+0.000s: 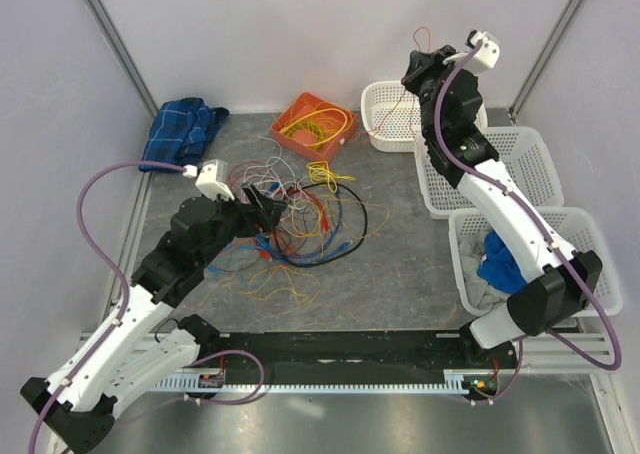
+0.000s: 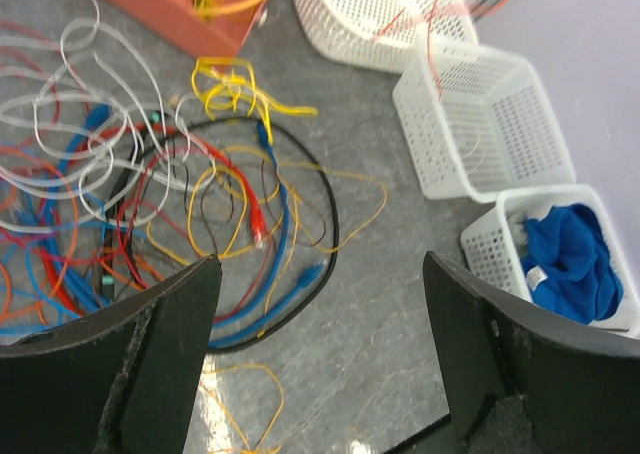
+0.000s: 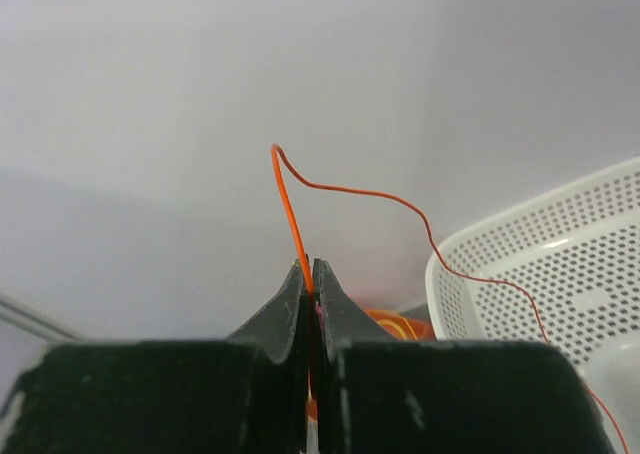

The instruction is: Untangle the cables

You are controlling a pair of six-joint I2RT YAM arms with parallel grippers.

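Cables (image 1: pixel 300 224) lie tangled; right gripper (image 3: pixel 311 266) pinches an orange wire (image 3: pixel 286 199).

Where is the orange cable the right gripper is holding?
Far right of the top view: the orange cable is pinched in the right gripper, held up over the far white basket, its tail trailing down toward that basket.

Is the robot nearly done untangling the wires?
Not nearly. Some yellow wires already lie in the orange tray. The right gripper is pinching one orange wire, raised near the far white basket. The left gripper hangs open over the big mixed tangle on the table, which is all left to sort.
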